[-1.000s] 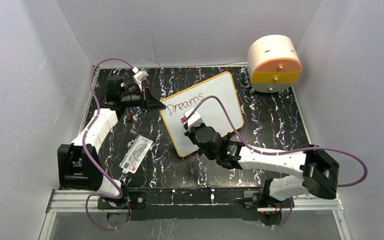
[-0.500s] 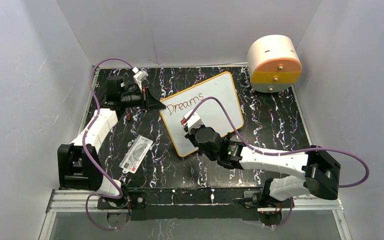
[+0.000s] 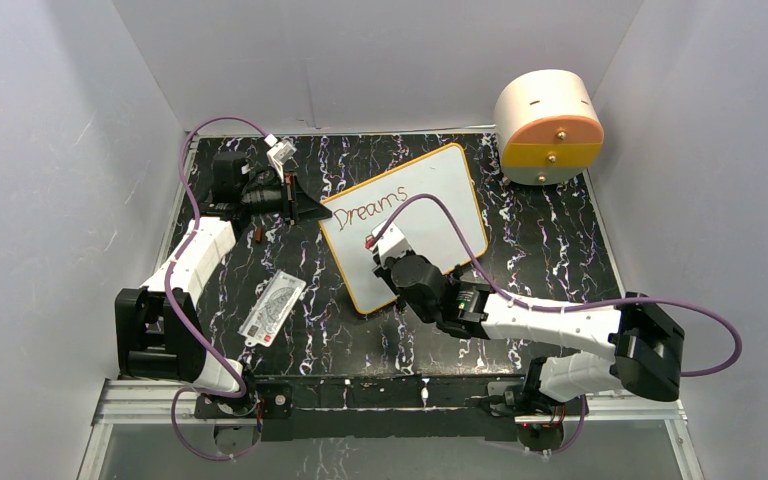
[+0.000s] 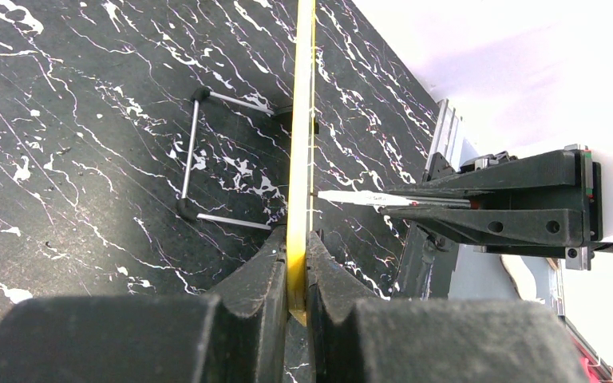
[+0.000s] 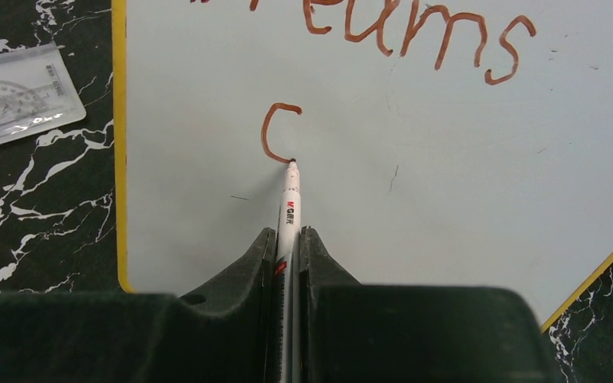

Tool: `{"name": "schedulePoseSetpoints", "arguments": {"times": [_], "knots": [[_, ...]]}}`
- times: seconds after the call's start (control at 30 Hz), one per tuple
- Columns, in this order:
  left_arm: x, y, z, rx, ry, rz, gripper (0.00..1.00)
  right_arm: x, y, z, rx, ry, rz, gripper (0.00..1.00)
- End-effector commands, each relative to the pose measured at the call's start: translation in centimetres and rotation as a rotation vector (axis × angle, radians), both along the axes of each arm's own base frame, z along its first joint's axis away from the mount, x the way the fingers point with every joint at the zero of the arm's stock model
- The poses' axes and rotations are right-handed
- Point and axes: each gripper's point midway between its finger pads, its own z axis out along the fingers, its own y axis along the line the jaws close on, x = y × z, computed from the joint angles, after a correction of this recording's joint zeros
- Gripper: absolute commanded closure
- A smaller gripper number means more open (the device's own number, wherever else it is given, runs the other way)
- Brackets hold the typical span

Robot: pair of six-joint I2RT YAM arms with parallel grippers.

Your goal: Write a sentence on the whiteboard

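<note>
The whiteboard (image 3: 430,190) with a thin orange-yellow frame lies tilted on the black marble table. Of the sentence (image 5: 415,32), only "Dreams" and a "c" (image 5: 275,132) below it show, in reddish-brown marker. My right gripper (image 5: 288,239) is shut on a white marker (image 5: 289,209); its tip touches the board at the bottom end of the "c". In the top view it (image 3: 380,245) sits over the board's lower left part. My left gripper (image 4: 296,251) is shut on the board's yellow edge (image 4: 301,120), at the board's upper left corner (image 3: 322,212).
A white printed plastic card (image 3: 272,308) lies left of the board, also in the right wrist view (image 5: 16,96). A cream and orange drum-shaped object (image 3: 548,125) stands at the back right. Grey walls enclose the table. The board's wire stand (image 4: 199,155) shows behind it.
My right gripper has shifted slightly right and down over the board with the marker. The left arm has not moved.
</note>
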Motion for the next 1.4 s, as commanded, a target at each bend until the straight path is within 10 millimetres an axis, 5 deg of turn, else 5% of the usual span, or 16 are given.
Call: {"name": "schedulePoseSetpoints", "arguments": {"times": [0.0,0.3,1.37], "knots": [[-0.7,-0.3,-3.1,0.069,0.085,0.014,1.0,0.5,-0.2,3.3,0.118,-0.051,-0.04,1.0],[-0.7,-0.3,-3.2,0.068,0.091,0.012,1.0,1.1,-0.4,4.6,0.164,-0.088,-0.063,1.0],[-0.9,-0.6,-3.1,0.067,0.086,0.003,1.0,2.2,0.4,3.7,0.153,-0.072,-0.085,1.0]]}}
